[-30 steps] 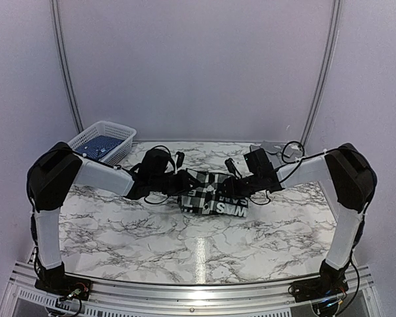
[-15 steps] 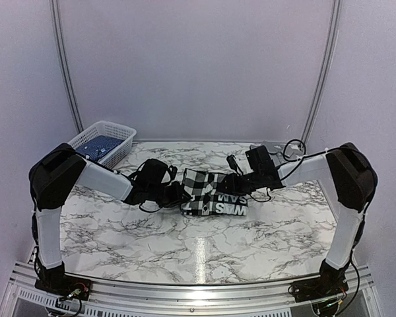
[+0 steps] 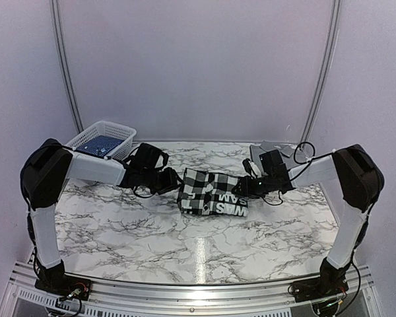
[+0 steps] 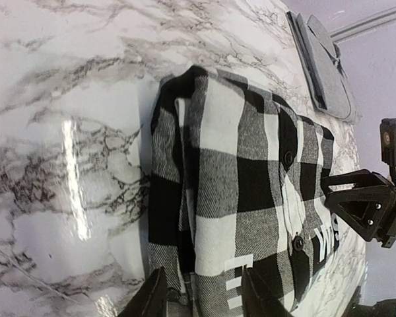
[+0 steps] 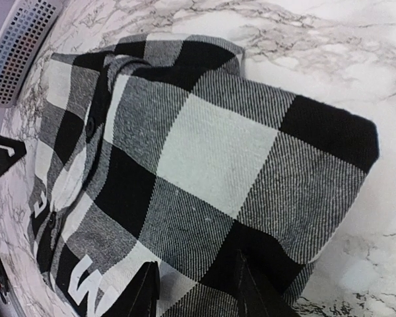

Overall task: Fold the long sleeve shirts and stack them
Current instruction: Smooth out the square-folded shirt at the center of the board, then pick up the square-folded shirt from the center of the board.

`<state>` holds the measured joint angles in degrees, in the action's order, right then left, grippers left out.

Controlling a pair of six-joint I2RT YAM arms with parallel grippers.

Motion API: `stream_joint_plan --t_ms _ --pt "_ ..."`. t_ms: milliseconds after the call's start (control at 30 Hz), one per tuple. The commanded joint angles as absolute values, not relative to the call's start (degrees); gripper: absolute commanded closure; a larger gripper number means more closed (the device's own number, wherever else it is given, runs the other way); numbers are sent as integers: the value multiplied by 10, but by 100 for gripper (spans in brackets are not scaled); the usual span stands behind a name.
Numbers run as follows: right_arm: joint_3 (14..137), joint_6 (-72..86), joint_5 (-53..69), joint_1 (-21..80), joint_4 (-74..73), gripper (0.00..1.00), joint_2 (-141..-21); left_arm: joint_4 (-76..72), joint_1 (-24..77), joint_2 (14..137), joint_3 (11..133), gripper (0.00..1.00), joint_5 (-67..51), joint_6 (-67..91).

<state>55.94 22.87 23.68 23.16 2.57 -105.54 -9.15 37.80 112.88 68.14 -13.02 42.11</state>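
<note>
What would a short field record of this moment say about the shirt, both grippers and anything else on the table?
shirt: black-and-white checked shirt, folded into a compact rectangle, flat mid-table, lettered band along the near edge
left gripper: at the shirt's left edge, cloth between the fingers; grip unclear
right gripper: at the shirt's right edge, cloth between the fingers; grip unclear
basket: white, far left corner, blue item inside
other: grey flat item, far right
</note>
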Motion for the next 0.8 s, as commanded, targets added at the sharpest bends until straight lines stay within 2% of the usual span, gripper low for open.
stream_joint_plan --t_ms 0,133,333,533,767 --pt "567 220 229 230 19 62 -1070 -10 368 1156 726 54 -123 379" --pt "566 215 205 230 -6 60 -1033 16 365 1179 753 38 -146 359" --pt "562 202 166 229 -58 54 -994 44 365 1208 791 28 -161 347" --pt "540 201 148 229 -64 48 -977 72 374 1227 814 26 -158 347" --pt "526 205 136 220 -60 47 -973 129 394 1252 846 29 -113 354"
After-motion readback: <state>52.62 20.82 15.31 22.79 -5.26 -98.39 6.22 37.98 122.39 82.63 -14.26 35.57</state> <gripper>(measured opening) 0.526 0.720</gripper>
